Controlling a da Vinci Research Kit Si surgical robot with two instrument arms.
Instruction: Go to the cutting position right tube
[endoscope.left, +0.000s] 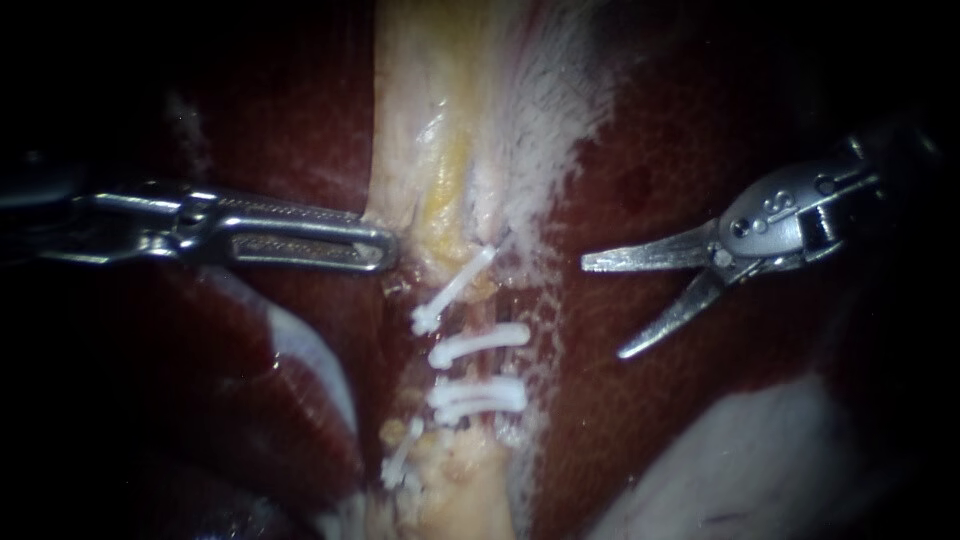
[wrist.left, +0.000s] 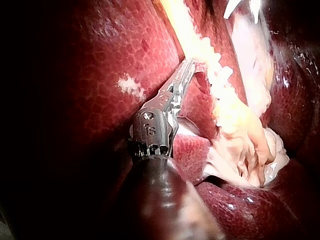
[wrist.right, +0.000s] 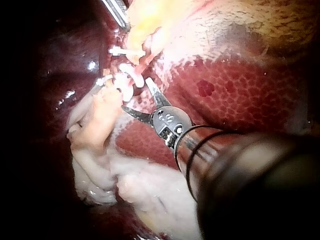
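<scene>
Several white clips (endoscope.left: 478, 345) cross a narrow strip of tubes (endoscope.left: 487, 322) running down the middle of the pale tissue (endoscope.left: 430, 120). I cannot tell the right tube apart there. My right instrument (endoscope.left: 603, 310) has two blades standing open, pointing toward the clips and stopping a short way to their right over liver. In the right wrist view the open blades (wrist.right: 135, 95) lie just short of the clips (wrist.right: 127, 75). My left instrument (endoscope.left: 383, 247) has long slotted jaws shut on the edge of the pale tissue above the clips; its jaws (wrist.left: 187, 67) reach into yellowish tissue.
Dark red liver (endoscope.left: 680, 120) lies on both sides of the pale strip. A whitish lobe edge (endoscope.left: 760, 460) sits below my right instrument, another pale fold (endoscope.left: 300, 350) under the left shaft. Loose pale tissue (wrist.right: 105, 165) lies beside the right instrument's shaft.
</scene>
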